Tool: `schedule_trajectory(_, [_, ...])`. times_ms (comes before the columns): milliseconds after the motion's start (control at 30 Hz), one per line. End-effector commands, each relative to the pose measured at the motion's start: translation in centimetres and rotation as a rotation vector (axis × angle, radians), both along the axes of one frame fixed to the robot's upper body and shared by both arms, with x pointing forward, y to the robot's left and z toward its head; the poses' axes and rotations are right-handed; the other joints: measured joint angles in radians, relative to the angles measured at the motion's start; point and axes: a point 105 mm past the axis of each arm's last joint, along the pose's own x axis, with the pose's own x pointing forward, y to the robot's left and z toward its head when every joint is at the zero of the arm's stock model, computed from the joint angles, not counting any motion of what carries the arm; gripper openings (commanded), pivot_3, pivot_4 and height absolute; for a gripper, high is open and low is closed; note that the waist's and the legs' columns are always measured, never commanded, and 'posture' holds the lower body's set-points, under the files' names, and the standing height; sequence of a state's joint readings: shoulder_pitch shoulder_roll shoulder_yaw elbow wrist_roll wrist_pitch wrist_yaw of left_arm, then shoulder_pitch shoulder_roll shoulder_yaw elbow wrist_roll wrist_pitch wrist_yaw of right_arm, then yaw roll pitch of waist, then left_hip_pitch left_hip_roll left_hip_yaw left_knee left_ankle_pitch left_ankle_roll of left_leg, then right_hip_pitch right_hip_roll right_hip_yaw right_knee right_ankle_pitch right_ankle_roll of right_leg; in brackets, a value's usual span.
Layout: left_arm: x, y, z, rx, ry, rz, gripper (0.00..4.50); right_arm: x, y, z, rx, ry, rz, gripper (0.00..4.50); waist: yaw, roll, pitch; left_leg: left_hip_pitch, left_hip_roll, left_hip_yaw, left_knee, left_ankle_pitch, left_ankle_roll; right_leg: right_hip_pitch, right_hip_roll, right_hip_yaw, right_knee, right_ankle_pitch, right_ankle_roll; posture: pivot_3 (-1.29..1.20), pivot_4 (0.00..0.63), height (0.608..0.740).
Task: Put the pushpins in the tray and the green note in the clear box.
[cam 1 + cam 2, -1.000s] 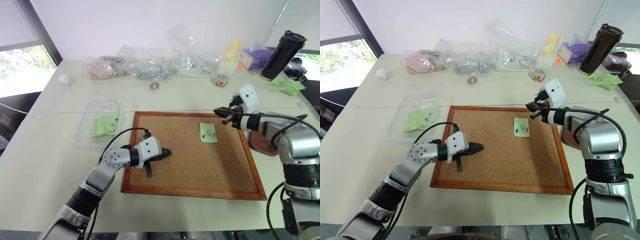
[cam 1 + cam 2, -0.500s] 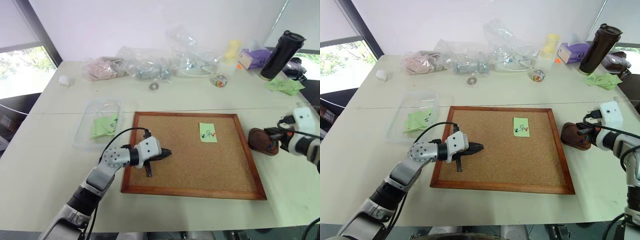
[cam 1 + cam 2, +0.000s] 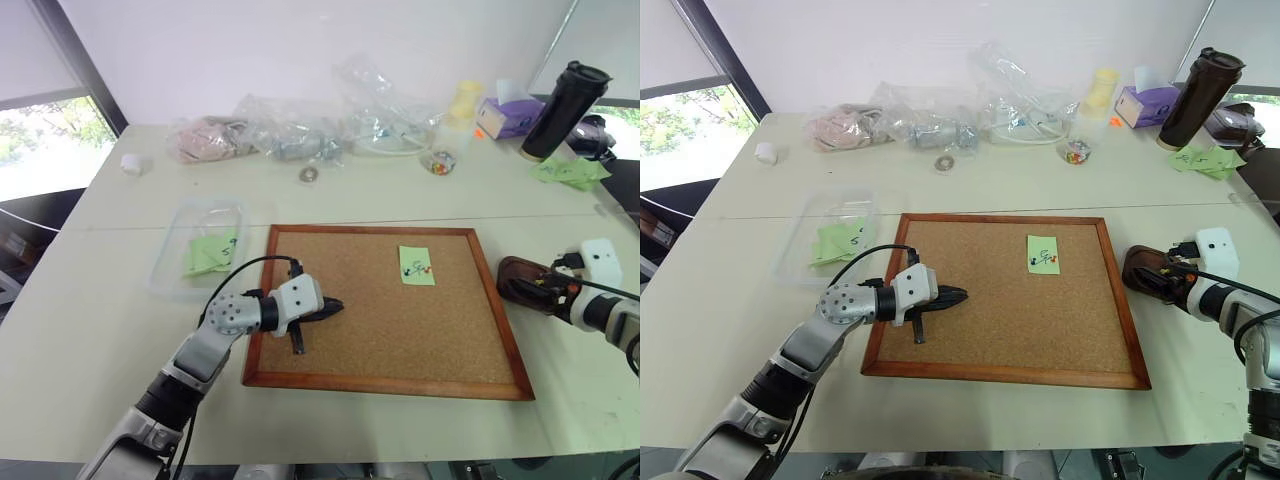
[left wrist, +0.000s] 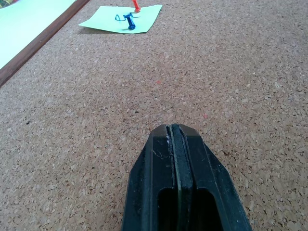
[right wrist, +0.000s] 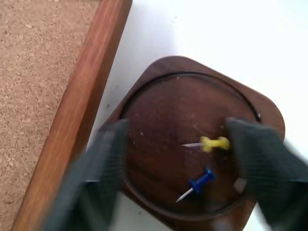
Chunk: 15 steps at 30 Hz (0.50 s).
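On the pale surface [image 3: 90, 330] our right tool [image 5: 175, 159] hangs spread wide and empty over the tray [image 5: 159, 103] holding two pins, our left tool [image 4: 175, 144] is pinched empty, and yanking the remaining pins [image 3: 423, 268] risks tearing the note [image 3: 416, 265] on the board [image 3: 400, 330].

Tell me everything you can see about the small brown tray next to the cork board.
The tray is small, shallow and dark reddish-brown, wood-looking, with rounded corners and a low rim around a round recess. It lies flat on the pale table, just off the cork board's right frame. Inside lie a yellow pushpin and a blue pushpin. The right gripper hovers open above it.
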State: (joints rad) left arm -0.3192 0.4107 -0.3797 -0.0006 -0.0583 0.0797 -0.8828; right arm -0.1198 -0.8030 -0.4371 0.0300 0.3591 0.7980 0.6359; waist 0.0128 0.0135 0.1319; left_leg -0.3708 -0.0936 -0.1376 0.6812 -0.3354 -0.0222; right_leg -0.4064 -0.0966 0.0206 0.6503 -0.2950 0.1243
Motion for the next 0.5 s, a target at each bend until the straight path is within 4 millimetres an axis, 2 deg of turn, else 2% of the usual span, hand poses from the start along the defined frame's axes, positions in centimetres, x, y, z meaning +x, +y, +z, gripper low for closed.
schedule_trajectory(33, [-0.3, 0.8, -2.3, 0.069, 0.066, 0.02, 0.0, 0.2, 0.2, 1.6, -0.005, -0.058, 0.017, 4.47, 0.0, 0.0, 0.0, 0.0, 0.0, 0.0, 0.0, 0.0, 0.0, 0.0, 0.0, 0.0, 0.0, 0.0, 0.0, 0.0, 0.15, 0.74])
schedule_trajectory(200, [-0.3, 0.8, -2.2, 0.068, 0.067, 0.021, 0.0, 0.4, 0.9, 3.5, -0.016, -0.102, 0.061, 4.47, 0.0, 0.0, 0.0, 0.0, 0.0, 0.0, 0.0, 0.0, 0.0, 0.0, 0.0, 0.0, 0.0, 0.0, 0.0, 0.0, 0.15, 0.74])
schedule_trajectory(333, [-0.2, 0.7, -2.2, 0.067, 0.065, 0.02, 0.0, 0.6, 3.5, 6.4, -0.001, -0.179, 0.179, 4.47, 0.0, 0.0, 0.0, 0.0, 0.0, 0.0, 0.0, 0.0, 0.0, 0.0, 0.0, 0.0, 0.0, 0.0, 0.0, 0.0, 0.15, 0.74])
schedule_trajectory(433, [-0.2, 0.6, -2.1, 0.065, 0.064, 0.018, 0.0, 0.3, 7.0, 7.3, 0.035, -0.2, 0.331, 4.47, 0.0, 0.0, 0.0, 0.0, 0.0, 0.0, 0.0, 0.0, 0.0, 0.0, 0.0, 0.0, 0.0, 0.0, 0.0, 0.0, 0.15, 0.74])
schedule_trajectory(500, [-0.1, 0.6, -2.1, 0.065, 0.064, 0.019, 0.0, 0.2, 9.7, 6.9, 0.029, -0.187, 0.436, 4.47, 0.0, 0.0, 0.0, 0.0, 0.0, 0.0, 0.0, 0.0, 0.0, 0.0, 0.0, 0.0, 0.0, 0.0, 0.0, 0.0, 0.15, 0.74])
